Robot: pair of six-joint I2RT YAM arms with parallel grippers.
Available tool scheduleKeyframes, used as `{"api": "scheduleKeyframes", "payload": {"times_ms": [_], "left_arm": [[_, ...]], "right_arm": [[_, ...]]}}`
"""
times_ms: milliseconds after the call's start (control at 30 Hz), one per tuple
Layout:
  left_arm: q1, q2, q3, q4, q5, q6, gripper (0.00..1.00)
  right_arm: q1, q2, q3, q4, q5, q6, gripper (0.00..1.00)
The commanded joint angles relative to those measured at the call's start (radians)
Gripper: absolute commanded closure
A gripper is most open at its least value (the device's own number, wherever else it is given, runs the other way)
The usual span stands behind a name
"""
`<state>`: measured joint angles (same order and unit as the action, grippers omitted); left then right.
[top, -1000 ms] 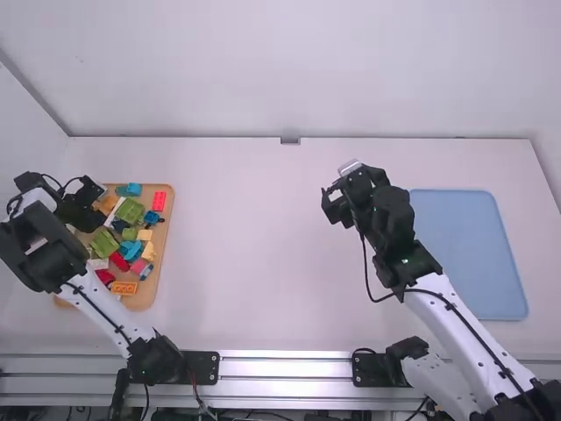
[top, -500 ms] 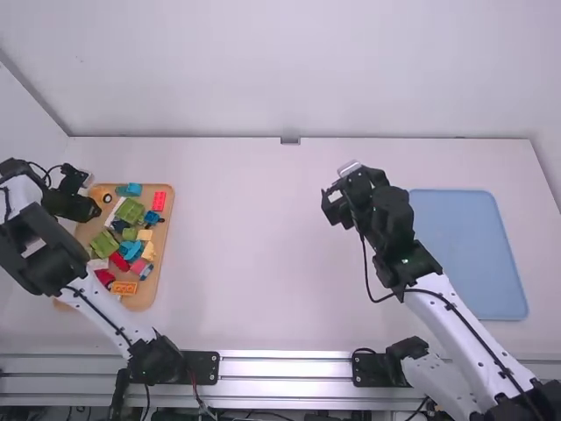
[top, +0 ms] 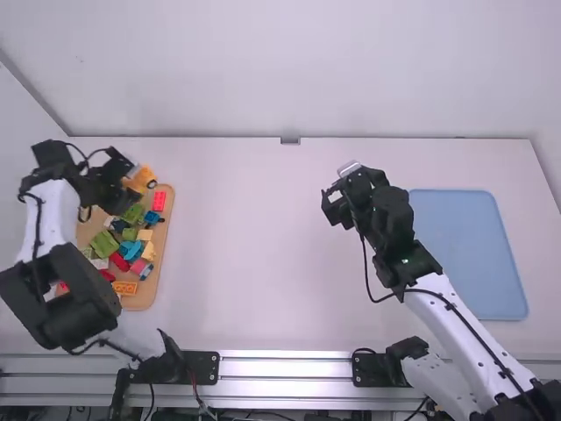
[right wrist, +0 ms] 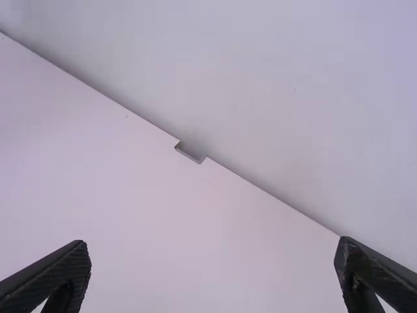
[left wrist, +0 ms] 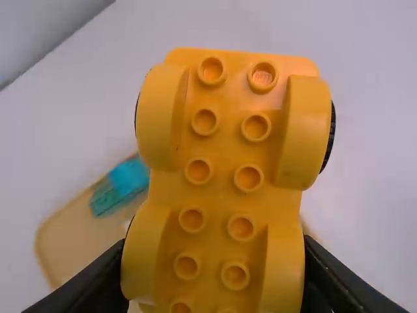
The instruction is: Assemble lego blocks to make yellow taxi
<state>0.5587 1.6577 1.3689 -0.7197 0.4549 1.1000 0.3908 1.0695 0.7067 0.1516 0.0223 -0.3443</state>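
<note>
Left wrist view: the left gripper [left wrist: 214, 251] pinches the yellow wheeled base [left wrist: 221, 176] between its fingers. High view puts that base over the twelve o'clock end of the wooden tray [top: 164, 254], itself at nine o'clock on the table [top: 254, 254]. The right gripper [right wrist: 214, 244] is spread, empty. Fetching the base seems in hand; next it likely wants lowering wheels-down near the table's middle
</note>
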Motion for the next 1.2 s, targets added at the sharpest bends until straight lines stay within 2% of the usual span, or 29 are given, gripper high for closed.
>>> {"api": "scheduleKeyframes", "payload": {"times_ms": [0,67,100,167,233,400,500,567,600,667,800,933,1000,1167], "left_arm": [[-0.119,-0.111,-0.126,0.014,-0.003,0.045,0.63],[-0.264,-0.192,-0.237,0.027,0.002,0.113,0.64],[-0.284,-0.199,-0.25,0.034,0.005,0.113,0.65],[-0.433,-0.222,-0.336,0.097,0.027,0.098,0.64],[-0.506,-0.214,-0.369,0.126,0.026,0.097,0.64],[-0.724,-0.105,-0.419,0.251,0.016,0.009,0.7],[-0.842,-0.014,-0.409,0.301,-0.061,-0.052,0.72],[-0.883,0.026,-0.398,0.32,-0.1,-0.085,0.75],[-0.917,0.066,-0.389,0.342,-0.118,-0.119,0.8],[-0.946,0.113,-0.381,0.37,-0.135,-0.145,0.81],[-0.968,0.175,-0.359,0.416,-0.136,-0.223,0.76],[-0.969,0.18,-0.354,0.418,-0.132,-0.248,0.74],[-0.972,0.18,-0.357,0.417,-0.132,-0.246,0.66],[-0.98,0.18,-0.369,0.415,-0.131,-0.229,0.61]], "right_arm": [[0.001,0.003,0.034,-0.003,0.001,0.002,0.01],[0.003,0.003,0.034,-0.003,0.001,0.003,0.01],[0.003,0.003,0.034,-0.003,0.001,0.003,0.01],[0.001,0.003,0.034,-0.004,0.001,0.003,0.02],[0.003,0.003,0.034,-0.007,0.002,0.003,0.01],[0.001,0.003,0.034,-0.03,0.002,0.003,0.01],[0.001,0.003,0.034,-0.047,0.002,0.002,0.02],[0.001,0.003,0.034,-0.052,0.002,0.003,0.01],[0.001,0.003,0.034,-0.055,0.002,0.002,0.01],[0.001,0.003,0.034,-0.054,0.002,0.002,0.02],[0.001,0.003,0.034,-0.055,0.002,-0.028,0.01],[0.001,0.003,0.034,-0.055,0.002,-0.027,0.01],[0.001,0.003,0.034,-0.055,0.002,-0.027,0.01],[0.001,0.003,0.034,-0.045,0.002,-0.027,0.01]]}}
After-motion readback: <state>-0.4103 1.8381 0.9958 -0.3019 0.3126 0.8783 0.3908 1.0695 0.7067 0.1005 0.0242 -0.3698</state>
